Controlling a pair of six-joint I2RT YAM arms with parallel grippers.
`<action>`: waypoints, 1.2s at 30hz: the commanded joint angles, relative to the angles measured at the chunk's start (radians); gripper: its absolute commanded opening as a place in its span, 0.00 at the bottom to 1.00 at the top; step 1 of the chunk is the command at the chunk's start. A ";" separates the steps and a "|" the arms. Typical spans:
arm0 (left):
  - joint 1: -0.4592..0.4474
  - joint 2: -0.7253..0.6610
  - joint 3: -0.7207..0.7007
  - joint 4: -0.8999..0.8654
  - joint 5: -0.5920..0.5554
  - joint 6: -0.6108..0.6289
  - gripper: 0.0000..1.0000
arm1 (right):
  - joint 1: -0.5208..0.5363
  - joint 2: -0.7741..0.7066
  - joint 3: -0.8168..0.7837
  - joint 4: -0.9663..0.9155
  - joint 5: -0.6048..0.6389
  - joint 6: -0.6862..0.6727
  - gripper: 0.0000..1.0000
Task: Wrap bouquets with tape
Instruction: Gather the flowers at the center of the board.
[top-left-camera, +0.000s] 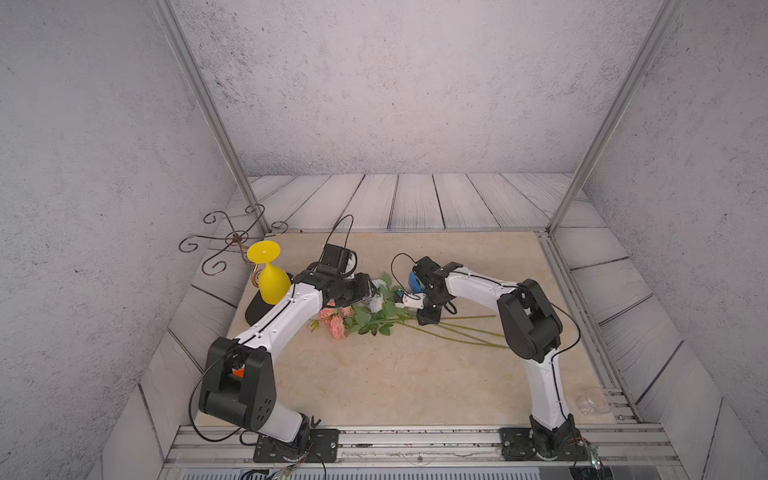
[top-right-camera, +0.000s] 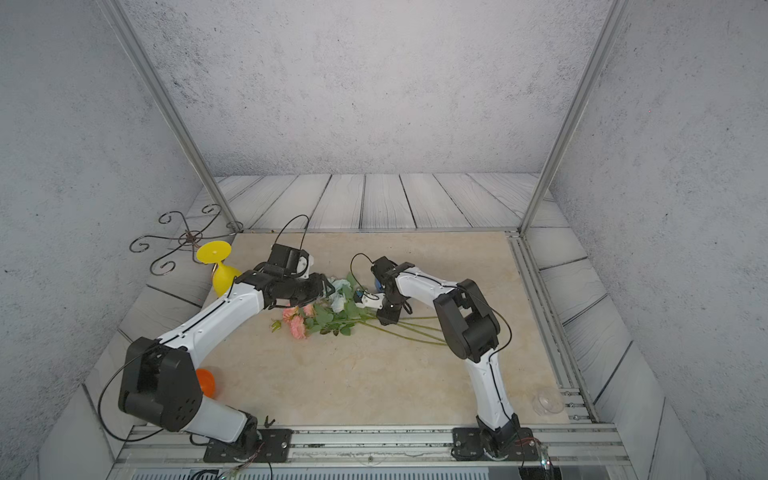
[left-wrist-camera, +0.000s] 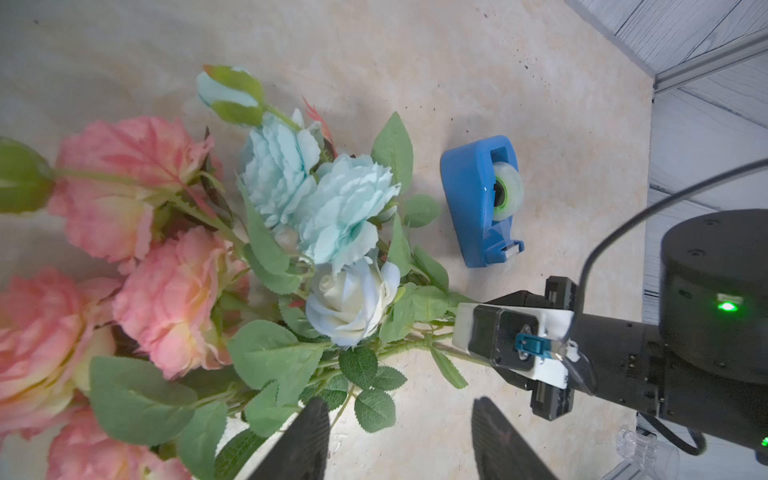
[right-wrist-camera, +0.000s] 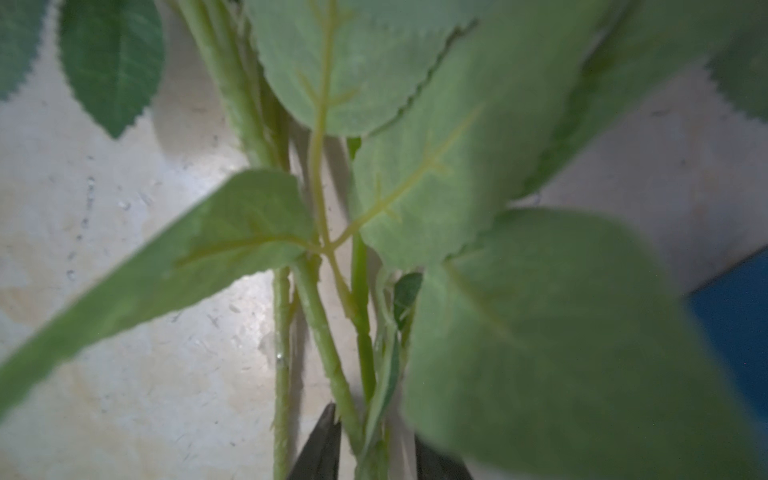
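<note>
Straddling the green stems (right-wrist-camera: 361, 324), the right claw (right-wrist-camera: 374, 424) shows two dark fingers (right-wrist-camera: 320, 449) a little apart, one on either side of the bunch. That close view is blurred and leaves (right-wrist-camera: 415, 166) cover much of it, so I cannot tell whether the fingers press the stems or merely flank them. The stems belong to the bouquets (top-left-camera: 365, 318), which lie flat on the worktop (top-left-camera: 374, 374). The foliage and blooms (left-wrist-camera: 332, 208) spread ahead of this claw's tips, and the long bare stems trail back under its wrist. Just beside this claw, on the side away from the arm bases, stands the tape (left-wrist-camera: 473, 199), a blue dispenser holding a pale roll (left-wrist-camera: 508, 187). It sits on the worktop close to the outer leaves, and neither claw touches it.

Facing the right claw across the bunch, the left claw (left-wrist-camera: 399, 405) is held wide with nothing between its black tips. They point at the leafy middle of the bouquets, with the right claw just beyond. The pale blue flowers lie ahead of it and the pink ones off to one side.

Well behind the left claw, a yellow glass (top-left-camera: 272, 278) stands upside down next to a scrolled wire rack (top-left-camera: 232, 239). Far behind the right claw, near that arm's base, a clear cup (top-left-camera: 592, 401) lies at the worktop's edge.
</note>
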 joint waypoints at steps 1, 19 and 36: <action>0.007 0.004 0.030 -0.024 -0.016 0.004 0.59 | -0.003 -0.025 -0.006 -0.004 0.015 0.035 0.34; 0.006 0.029 0.026 -0.015 -0.003 -0.015 0.59 | -0.004 -0.093 0.040 -0.116 -0.052 0.166 0.73; 0.006 0.025 -0.013 -0.004 -0.002 -0.008 0.59 | 0.037 0.011 0.015 -0.101 0.019 0.181 0.89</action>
